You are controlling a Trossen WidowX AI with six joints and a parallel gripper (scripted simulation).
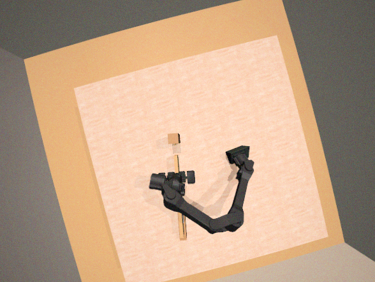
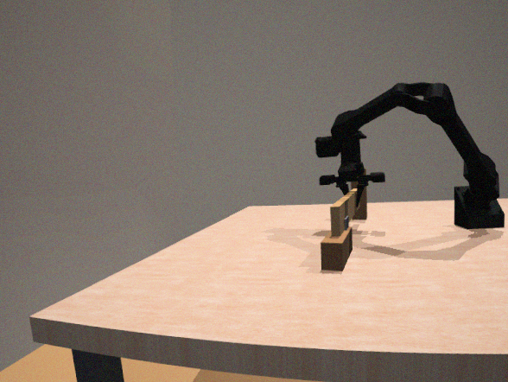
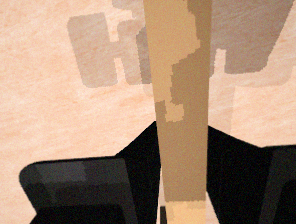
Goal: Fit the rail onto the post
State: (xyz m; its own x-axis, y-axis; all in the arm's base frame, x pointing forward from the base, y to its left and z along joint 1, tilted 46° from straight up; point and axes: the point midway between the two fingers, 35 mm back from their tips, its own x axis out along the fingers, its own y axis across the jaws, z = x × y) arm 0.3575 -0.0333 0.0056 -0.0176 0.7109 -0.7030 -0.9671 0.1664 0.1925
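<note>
- The tool (image 1: 177,176) (image 2: 352,195) (image 3: 173,125) is clamped on the rail (image 1: 176,163) (image 2: 338,216) (image 3: 181,75), one finger against each long side; the grip looks square.
- That hold sits between the rail's middle and its post end. It seems a sound place: near enough to steer the holes, with room kept ahead of the fingers.
- The rail should handle as stiff wood, light to moderate for its length, not fragile. Its smooth, narrow sides could let it pivot in the fingers, since much of its length trails behind the grip.
- The rail's far end is over the footboard block (image 2: 333,255); whether it is well seated in the bracket I cannot tell. Lift or push too freely and it may ride out.
- The near end stands just short of the post (image 1: 173,138) (image 2: 362,207), roughly in line, with a gap left. Peg height against the holes cannot be judged here.
- All of this stands on the tabletop (image 1: 204,105) (image 2: 216,294) (image 3: 40,125). I would keep the squeeze firm, level the rail, then slide it straight along its length.
</note>
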